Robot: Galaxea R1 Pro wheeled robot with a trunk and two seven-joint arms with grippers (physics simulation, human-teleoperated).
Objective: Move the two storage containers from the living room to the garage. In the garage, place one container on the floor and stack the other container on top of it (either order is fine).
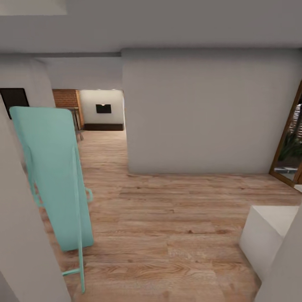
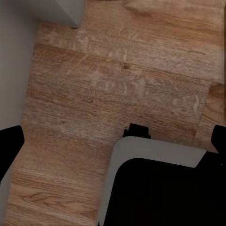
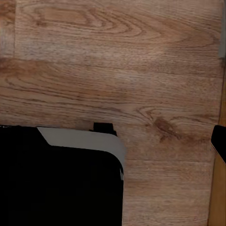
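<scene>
Hallway of wood-plank floor (image 1: 176, 218), turquoise frame (image 1: 54, 176); pincer states cannot be told.

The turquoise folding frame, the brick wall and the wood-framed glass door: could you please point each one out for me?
turquoise folding frame (image 1: 54, 167), head view, on its flat panel.
brick wall (image 1: 65, 98), head view, on its exposed face down the hallway.
wood-framed glass door (image 1: 289, 155), head view, on the glass pane.
</scene>
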